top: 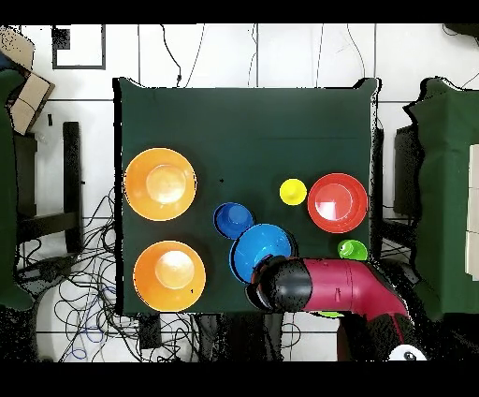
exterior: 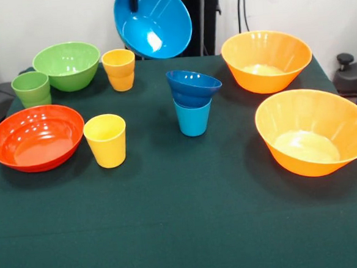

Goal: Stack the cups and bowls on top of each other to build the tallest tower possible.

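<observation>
We see one small stack (exterior: 193, 105); our gripper (exterior: 133, 1) grips the glossy light-blue plastic bowl (exterior: 155, 22) aloft; the rest remain unstacked.

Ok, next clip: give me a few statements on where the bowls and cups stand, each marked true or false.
1. The medium light blue bowl is held tilted in the air, above the table's far edge. True.
2. The small dark blue bowl sits on top of the light blue cup. True.
3. The red-orange bowl is stacked on the blue pieces. False: it rests alone on the green cloth, beside a yellow cup.
4. One large orange bowl is nested in the other orange bowl. False: they sit apart, both upright.
5. The green cup stands inside the green bowl. False: it stands beside it.
</observation>
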{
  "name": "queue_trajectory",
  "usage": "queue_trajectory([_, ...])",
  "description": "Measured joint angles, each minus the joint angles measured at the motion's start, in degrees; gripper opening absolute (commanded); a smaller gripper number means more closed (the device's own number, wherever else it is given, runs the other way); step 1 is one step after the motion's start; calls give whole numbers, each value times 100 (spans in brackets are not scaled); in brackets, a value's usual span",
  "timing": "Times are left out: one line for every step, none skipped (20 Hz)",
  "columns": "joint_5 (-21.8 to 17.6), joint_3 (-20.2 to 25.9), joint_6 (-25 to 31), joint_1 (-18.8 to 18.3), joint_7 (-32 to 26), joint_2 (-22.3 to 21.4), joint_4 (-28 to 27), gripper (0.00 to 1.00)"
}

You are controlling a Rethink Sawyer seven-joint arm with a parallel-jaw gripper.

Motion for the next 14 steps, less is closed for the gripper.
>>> queue_trajectory([0, -1, 0, 14, 0, -24, 0, 0])
queue_trajectory([0, -1, 0, 22, 0, -39, 0, 0])
queue_trajectory([0, -1, 0, 33, 0, -52, 0, 0])
queue_trajectory([0, -1, 0, 43, 0, -66, 0, 0])
queue_trajectory([0, -1, 0, 51, 0, -72, 0, 0])
queue_trajectory([0, -1, 0, 56, 0, -74, 0, 0])
queue_trajectory([0, -1, 0, 72, 0, -77, 0, 0])
queue_trajectory([-1, -1, 0, 80, 0, -77, 1, 0])
queue_trajectory([-1, -1, 0, 92, 0, -77, 0, 0])
queue_trajectory([0, -1, 0, 112, 0, -78, 0, 0])
queue_trajectory([-1, -1, 0, 153, 0, -78, 0, 0])
queue_trajectory([0, -1, 0, 170, 0, -78, 0, 0])
queue_trajectory([-1, -1, -1, 184, 0, -78, 0, 0])
queue_trajectory([-1, -1, -8, 209, 0, -78, 1, 0])
